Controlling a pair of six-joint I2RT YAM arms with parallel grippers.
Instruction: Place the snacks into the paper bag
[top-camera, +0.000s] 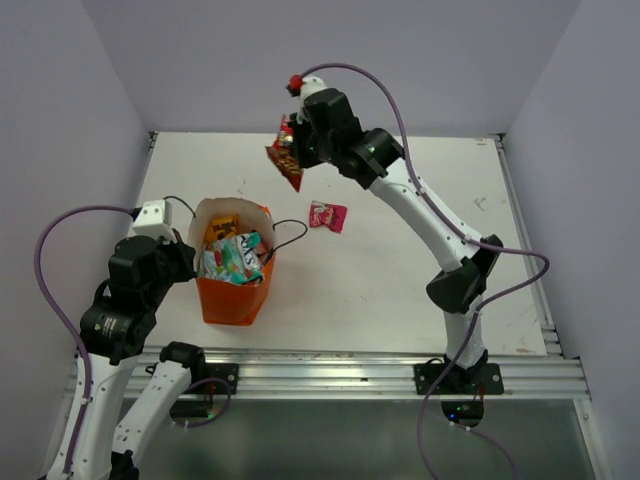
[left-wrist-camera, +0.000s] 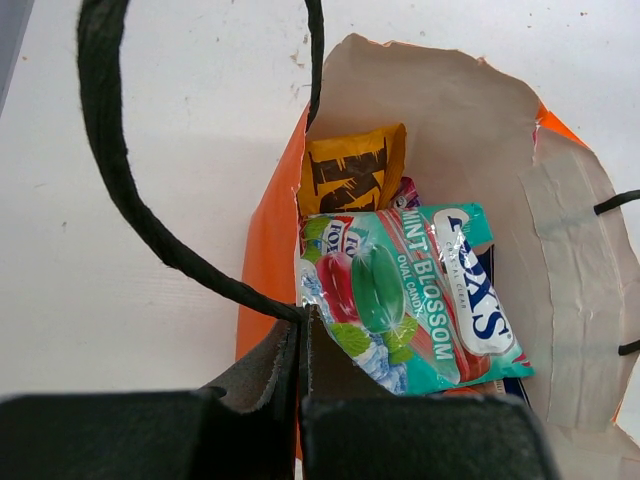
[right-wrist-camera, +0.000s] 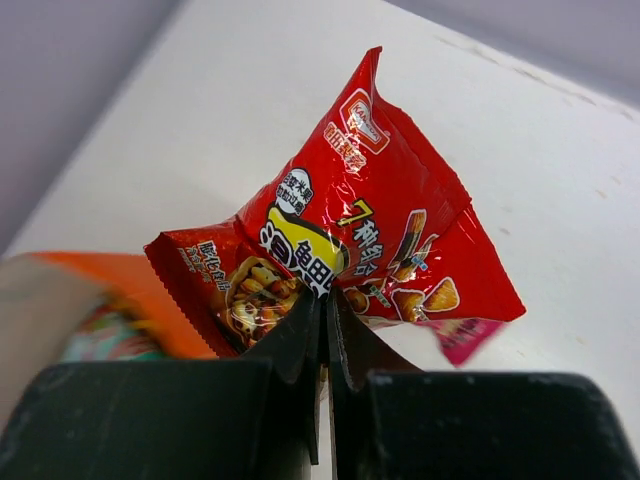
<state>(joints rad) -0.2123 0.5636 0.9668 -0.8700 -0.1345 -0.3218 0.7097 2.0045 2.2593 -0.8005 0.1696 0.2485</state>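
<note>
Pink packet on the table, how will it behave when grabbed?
Pink packet lies flat, so a grasp probably needs an edge and may skid on the film. Likely light and floppy, crumpling like the red packet pinched in the right gripper.

Lab robot cell: bare white tabletop (top-camera: 390, 290) boxed by plain lilac walls (top-camera: 350, 40) at 9, 12, 3 o'clock; aluminium rail (top-camera: 330, 372) at 6 o'clock, arm bases (top-camera: 462, 378) bolted on, purple cables (top-camera: 100, 209) looping.
</note>
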